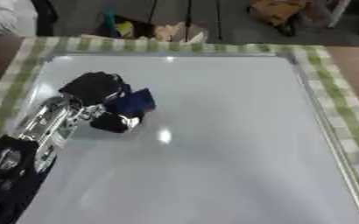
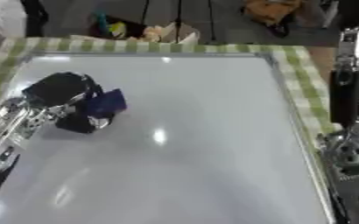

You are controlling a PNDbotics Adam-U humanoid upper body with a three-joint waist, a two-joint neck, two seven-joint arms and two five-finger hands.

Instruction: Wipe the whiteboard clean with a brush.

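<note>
Black left arm (image 1: 10, 175) with silver forearm segments enters at lower left corner, nearest the camera, runs up and to the right over the board. Left robot hand (image 1: 98, 94), black, sits at the left-centre of the large white glossy whiteboard (image 1: 213, 144), knuckles toward far edge, fingers curled down and round a dark blue block-shaped brush (image 1: 136, 103). Brush pokes out on the hand's right side, tilted, its lower part seems to touch the board surface; exact contact hard to tell. A black thumb or finger tip (image 1: 112, 124) curls under the brush on the near side, with a small pale patch at its end. Left robot hand clamped on the brush.

Whiteboard has a thin silver metal frame (image 1: 320, 113), lies flat on the bench, on top of a green-and-white checked cloth (image 1: 332, 74) that shows along far, left and right edges. Board surface looks white with bright glare spots near the middle; no clear marks visible.

Right arm (image 2: 347, 87), black and silver, shows only in right eye view, along the right edge beside the board's frame, upright, over the cloth. Silver joint part (image 2: 351, 151) lower down. Right robot hand only partly visible, state cannot be told.

Cluttered floor with yellow and tan items (image 1: 167, 30) beyond the far bench edge.
</note>
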